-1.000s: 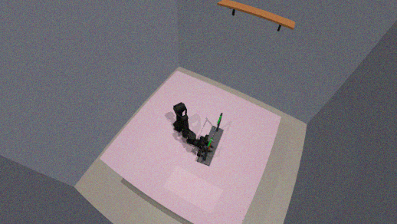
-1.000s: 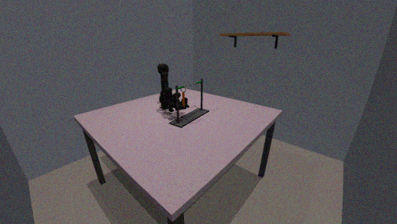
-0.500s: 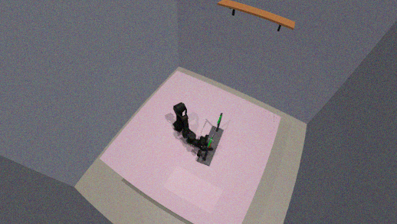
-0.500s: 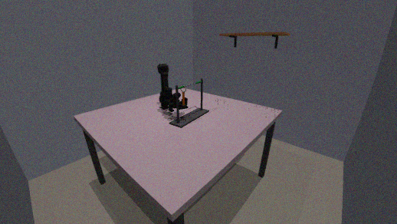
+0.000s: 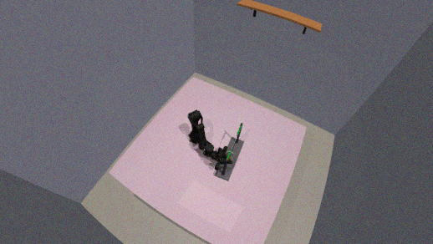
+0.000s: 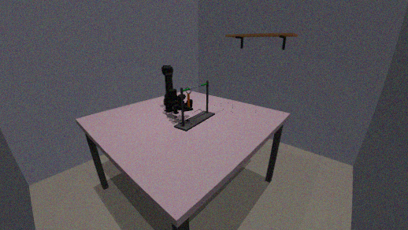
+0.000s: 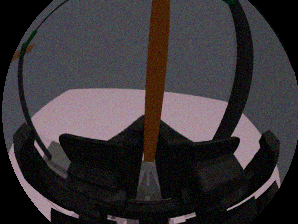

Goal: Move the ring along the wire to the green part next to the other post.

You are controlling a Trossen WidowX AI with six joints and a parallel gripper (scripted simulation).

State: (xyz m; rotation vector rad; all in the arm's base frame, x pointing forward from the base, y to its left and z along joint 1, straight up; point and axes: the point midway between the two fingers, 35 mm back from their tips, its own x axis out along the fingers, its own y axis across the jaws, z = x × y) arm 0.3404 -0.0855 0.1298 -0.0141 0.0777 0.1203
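The orange handle hangs upright below the ring. The ring is around the green part of the wire beside the near post. My gripper is shut on the lower end of the handle. In the top view the arm reaches to the near green part. The other green part is beside the far post. The thin grey wire runs between the green parts. The ring is out of the wrist view.
The posts stand on a dark base on the pink table. The arm is on one side of the wire frame. An orange shelf is on the wall, far off.
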